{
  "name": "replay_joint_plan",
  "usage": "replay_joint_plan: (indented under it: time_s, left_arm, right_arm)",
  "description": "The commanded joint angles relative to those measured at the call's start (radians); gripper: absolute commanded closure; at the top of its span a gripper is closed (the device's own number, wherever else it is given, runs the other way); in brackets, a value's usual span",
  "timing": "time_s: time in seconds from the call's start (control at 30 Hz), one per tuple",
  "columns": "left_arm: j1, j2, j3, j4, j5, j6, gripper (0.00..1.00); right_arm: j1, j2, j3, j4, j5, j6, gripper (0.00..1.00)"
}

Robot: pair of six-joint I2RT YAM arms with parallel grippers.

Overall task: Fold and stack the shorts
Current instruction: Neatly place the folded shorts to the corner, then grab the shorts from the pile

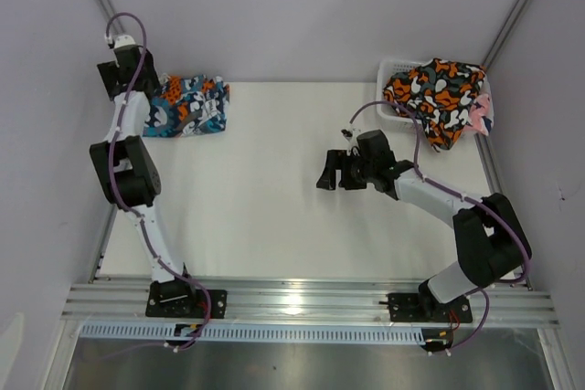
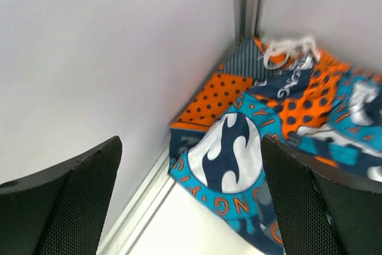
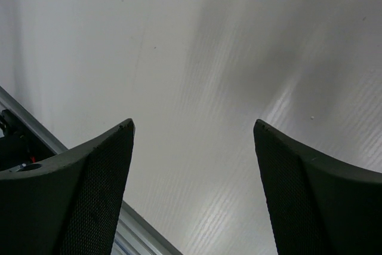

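Nearest the top camera runs the aluminium rail (image 1: pixel 302 303) at the front edge of the white worktop (image 1: pixel 265 207), with both arm bases bolted to it.

From the rail the left arm (image 1: pixel 128 175) reaches to the far left corner. The left fingers (image 2: pixel 77 201) are spread wide and released, with nothing between them. They point at the blue-teal-orange patchwork shorts (image 1: pixel 187 107). These shorts lie as a compact bundle on the worktop in that corner, close against the left wall. In the left wrist view their white drawstring (image 2: pixel 289 49) sits at the far end of the bundle, by the corner post. One fingertip overlaps the fabric in that view, but I cannot tell whether it touches.

The right arm (image 1: pixel 439 198) bends in towards the middle of the worktop. The right fingers (image 3: pixel 71 195) are also parted and released, hanging over bare white surface and gripping nothing.

At the far right corner stands a white mesh basket (image 1: pixel 395 70). The orange-black-white camouflage shorts (image 1: pixel 437 93) are heaped in it and spill over its near rim. The pink-navy-white shorts (image 1: pixel 483 116) peek out beneath them at the basket's right side, mostly hidden. Both are well apart from the patchwork pair.
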Motion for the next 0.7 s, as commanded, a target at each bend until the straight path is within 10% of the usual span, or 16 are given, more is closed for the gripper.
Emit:
replay_joint_plan:
  time_s: [0.0,0.2,0.67]
  left_arm:
    - [-0.036,-0.178,-0.072,-0.001,-0.103,-0.148,0.01]
    - [-0.113,-0.405,-0.338,-0.049,-0.068,-0.429,0.01]
    - [-0.508,-0.998,-0.989,0.131,-0.028,-0.606,0.01]
  right_arm:
    - [0.004,-0.069,-0.045,0.168,0.106,-0.011,0.18]
    - [-0.014,-0.149,-0.123,0.253,0.268,-0.015,0.16]
    - [-0.196,-0.197,0.268,-0.183,0.406,0.023,0.06]
